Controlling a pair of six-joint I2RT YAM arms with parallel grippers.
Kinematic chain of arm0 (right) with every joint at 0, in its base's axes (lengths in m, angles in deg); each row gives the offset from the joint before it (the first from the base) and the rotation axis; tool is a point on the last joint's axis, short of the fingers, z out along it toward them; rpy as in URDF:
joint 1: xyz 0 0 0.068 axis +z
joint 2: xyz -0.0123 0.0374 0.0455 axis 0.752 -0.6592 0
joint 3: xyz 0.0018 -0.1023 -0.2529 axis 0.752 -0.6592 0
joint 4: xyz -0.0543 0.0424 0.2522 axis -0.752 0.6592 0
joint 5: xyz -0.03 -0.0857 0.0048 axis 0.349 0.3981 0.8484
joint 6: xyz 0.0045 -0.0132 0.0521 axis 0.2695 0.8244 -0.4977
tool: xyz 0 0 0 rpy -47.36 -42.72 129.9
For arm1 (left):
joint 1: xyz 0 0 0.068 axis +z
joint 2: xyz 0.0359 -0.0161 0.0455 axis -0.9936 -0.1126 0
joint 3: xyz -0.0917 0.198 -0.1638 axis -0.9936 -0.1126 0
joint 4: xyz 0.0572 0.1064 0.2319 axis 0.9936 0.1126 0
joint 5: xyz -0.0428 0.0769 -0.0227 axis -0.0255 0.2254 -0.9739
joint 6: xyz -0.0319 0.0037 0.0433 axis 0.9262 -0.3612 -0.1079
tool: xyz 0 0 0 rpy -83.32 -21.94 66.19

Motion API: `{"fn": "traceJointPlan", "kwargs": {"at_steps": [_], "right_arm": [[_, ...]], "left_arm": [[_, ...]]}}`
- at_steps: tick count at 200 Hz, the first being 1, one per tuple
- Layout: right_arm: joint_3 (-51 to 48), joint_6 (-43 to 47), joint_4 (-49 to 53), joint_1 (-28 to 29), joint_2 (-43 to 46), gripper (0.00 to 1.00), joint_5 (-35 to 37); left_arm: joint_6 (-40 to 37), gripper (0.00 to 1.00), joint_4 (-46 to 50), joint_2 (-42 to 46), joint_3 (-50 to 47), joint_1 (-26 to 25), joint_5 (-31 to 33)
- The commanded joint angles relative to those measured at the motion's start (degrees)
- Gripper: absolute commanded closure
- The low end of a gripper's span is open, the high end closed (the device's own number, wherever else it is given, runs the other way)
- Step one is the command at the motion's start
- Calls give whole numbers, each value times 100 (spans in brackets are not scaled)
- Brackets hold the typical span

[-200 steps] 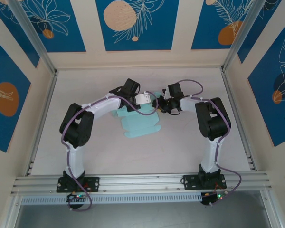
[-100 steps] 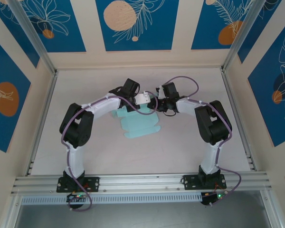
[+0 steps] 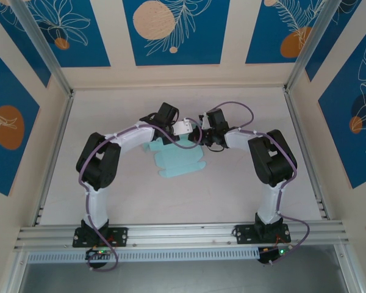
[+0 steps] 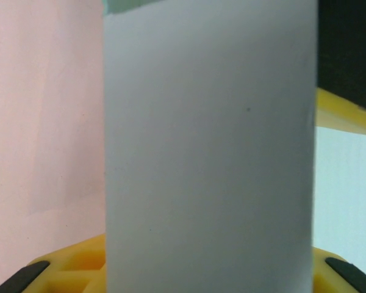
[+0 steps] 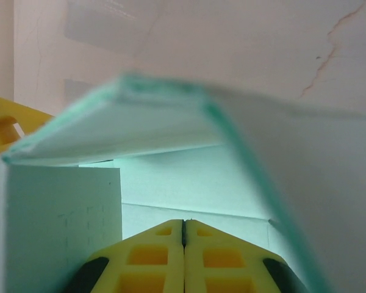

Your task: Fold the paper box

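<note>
The paper box [image 3: 178, 161] is a pale light-blue die-cut sheet lying mid-table, its far end raised between the two grippers. My left gripper [image 3: 186, 128] sits over that raised end. In the left wrist view a pale card panel [image 4: 207, 152] spans the whole gap between its yellow fingers [image 4: 67, 271], so the left gripper [image 4: 207, 268] is shut on it. My right gripper [image 3: 202, 135] meets it from the right. Its yellow fingers [image 5: 146, 256] are pressed together, and the gripper [image 5: 183, 223] points into the box's inner face [image 5: 189, 183] under a bent-over flap [image 5: 128, 122].
The pale table [image 3: 110, 195] is walled by cream and blue patterned panels [image 3: 171, 30]. An aluminium rail [image 3: 183, 235] runs along the near edge by the arm bases. Metal posts [image 3: 302, 55] stand at the back corners.
The right gripper has shut and moved left, close against the left gripper and the raised end of the box. The left arm and the sheet have stayed put.
</note>
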Motion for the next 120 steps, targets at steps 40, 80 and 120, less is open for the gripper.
{"fn": "traceJointPlan", "kwargs": {"at_steps": [40,80,120], "right_arm": [[-211,5,175,-165,394,91,-167],[-373,101,275,-238,739,90,-228],[-491,345,684,-487,1342,88,-325]], "left_arm": [[-14,74,-916,144,-602,-47,278],[-179,74,-990,217,-696,-61,370],[-225,74,-1005,233,-702,-87,373]]}}
